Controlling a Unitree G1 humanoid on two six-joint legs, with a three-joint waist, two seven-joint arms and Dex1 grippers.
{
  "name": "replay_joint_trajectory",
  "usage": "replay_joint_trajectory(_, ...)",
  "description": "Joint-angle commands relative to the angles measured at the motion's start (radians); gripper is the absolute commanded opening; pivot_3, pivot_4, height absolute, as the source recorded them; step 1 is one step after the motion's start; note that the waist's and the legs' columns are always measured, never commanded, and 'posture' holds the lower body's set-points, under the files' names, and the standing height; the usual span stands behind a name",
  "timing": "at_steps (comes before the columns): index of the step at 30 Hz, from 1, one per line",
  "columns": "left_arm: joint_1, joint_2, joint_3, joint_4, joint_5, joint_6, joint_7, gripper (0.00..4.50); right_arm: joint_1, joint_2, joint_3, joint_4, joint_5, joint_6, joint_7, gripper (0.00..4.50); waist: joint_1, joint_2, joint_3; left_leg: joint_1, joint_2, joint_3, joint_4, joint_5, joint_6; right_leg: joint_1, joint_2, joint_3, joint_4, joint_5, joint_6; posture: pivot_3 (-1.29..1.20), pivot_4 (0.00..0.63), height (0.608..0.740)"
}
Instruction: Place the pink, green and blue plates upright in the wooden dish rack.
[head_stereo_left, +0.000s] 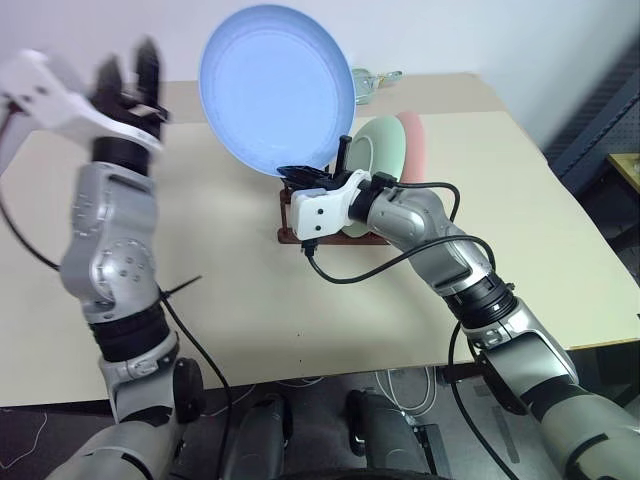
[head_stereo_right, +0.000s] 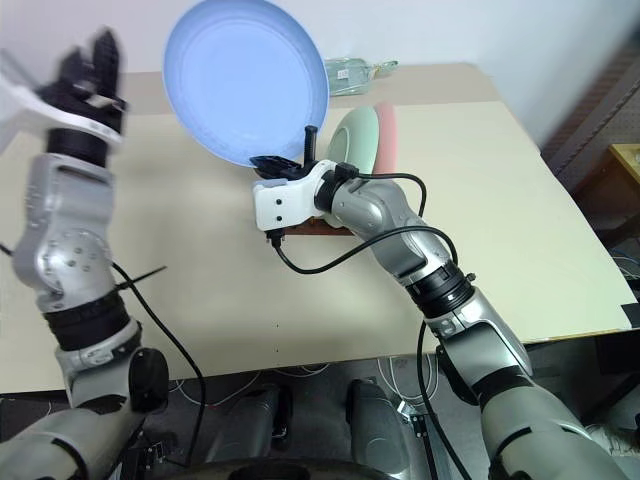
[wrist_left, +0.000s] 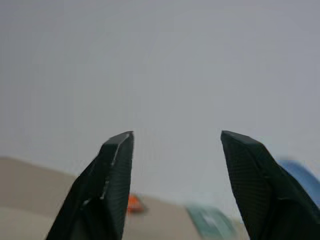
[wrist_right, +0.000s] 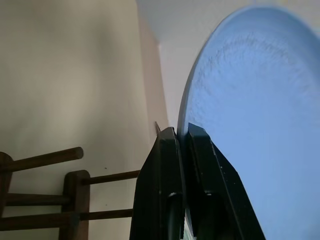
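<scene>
Right gripper (head_stereo_left: 318, 178) pinches blue plate (head_stereo_left: 275, 85) by its 6 o'clock rim, upright for slotting into rack (wrist_right: 75, 197); left gripper (wrist_left: 175, 165) gapes empty.

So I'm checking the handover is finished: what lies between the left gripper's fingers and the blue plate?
Nothing. In the left eye view the left gripper stands open, apart from the blue plate, with bare table and wall between them.

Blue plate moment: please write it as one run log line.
right gripper: jaws shut on light blue round plastic plate | left gripper: jaws open, empty | green plate, pink plate: upright in dark wooden rack
</scene>
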Motion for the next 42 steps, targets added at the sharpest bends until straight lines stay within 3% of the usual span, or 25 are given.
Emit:
replay_joint_trajectory(1, 0.038, 0.093, 0.062, 0.076, 0.135, -0.102, 0.019, 2.93, -0.028, 0.054, -0.101, -0.094, 0.131, 0.001, -0.022, 0.00, -0.001, 0.000, 0.000, 0.000, 0.000, 0.000, 0.000, 0.000, 0.000, 0.000, 0.000, 0.000, 0.000, 0.000, 0.000, 0.00, 0.150, 0.738)
replay_joint_trajectory(4, 0.193, 0.167, -0.014, 0.141, 0.266, -0.162, -0.060, 2.93, 0.013, 0.164, -0.216, -0.231, 0.445, 0.148, 0.029, 0.00, 0.001, 0.000, 0.000, 0.000, 0.001, 0.000, -0.001, 0.000, 0.000, 0.000, 0.000, 0.000, 0.001, 0.000, 0.000, 0.00, 0.150, 0.738)
replay_joint_trajectory(7, 0.314, 0.116, -0.071, 0.144, 0.279, -0.184, -0.099, 2.93, 0.086, 0.255, -0.286, -0.414, 0.793, 0.416, 0.072, 0.00, 0.012, 0.000, -0.001, 0.001, 0.001, -0.001, -0.002, 0.000, 0.000, 0.002, -0.001, -0.001, 0.000, 0.000, 0.000, 0.00, 0.150, 0.738)
replay_joint_trajectory(13, 0.461, 0.034, -0.184, 0.135, 0.324, -0.254, -0.186, 2.93, 0.166, 0.412, -0.401, -0.556, 1.255, 0.809, -0.144, 0.00, 0.007, 0.000, -0.001, 0.000, 0.001, -0.006, 0.000, -0.001, 0.000, 0.002, -0.007, -0.001, -0.001, -0.001, -0.005, 0.00, 0.150, 0.738)
replay_joint_trajectory(19, 0.554, 0.013, -0.243, 0.150, 0.340, -0.330, -0.283, 2.93, 0.175, 0.448, -0.427, -0.541, 1.345, 0.902, -0.278, 0.00, -0.003, 0.001, -0.001, -0.004, 0.002, -0.001, -0.004, -0.001, 0.000, -0.009, -0.010, -0.001, 0.002, 0.000, -0.006, 0.00, 0.150, 0.738)
replay_joint_trajectory(30, 0.623, 0.029, -0.309, 0.147, 0.387, -0.378, -0.396, 2.93, 0.163, 0.476, -0.494, -0.423, 1.487, 0.986, -0.423, 0.00, 0.000, 0.002, -0.001, -0.005, 0.003, 0.001, -0.004, -0.001, 0.000, -0.009, -0.010, -0.001, 0.000, 0.000, -0.007, 0.00, 0.150, 0.738)
replay_joint_trajectory(38, 0.633, 0.026, -0.325, 0.132, 0.381, -0.372, -0.437, 2.93, 0.104, 0.477, -0.530, -0.329, 1.480, 0.973, -0.490, 0.00, -0.001, 0.002, -0.001, -0.005, 0.003, 0.002, -0.004, -0.001, 0.000, -0.009, -0.010, -0.001, 0.000, 0.000, -0.007, 0.00, 0.150, 0.738)
replay_joint_trajectory(39, 0.634, 0.027, -0.331, 0.132, 0.382, -0.373, -0.443, 2.99, 0.095, 0.471, -0.526, -0.320, 1.470, 0.971, -0.485, 0.64, -0.001, 0.002, -0.001, -0.005, 0.003, 0.002, -0.004, -0.001, 0.000, -0.009, -0.010, -0.001, 0.000, 0.000, -0.007, 0.00, 0.150, 0.738)
replay_joint_trajectory(42, 0.642, 0.027, -0.344, 0.128, 0.386, -0.376, -0.458, 2.99, 0.067, 0.459, -0.517, -0.299, 1.436, 0.951, -0.473, 1.92, -0.001, 0.002, 0.000, -0.005, 0.003, 0.002, -0.004, -0.001, 0.000, -0.009, -0.009, -0.001, 0.000, 0.000, -0.007, 0.00, 0.150, 0.738)
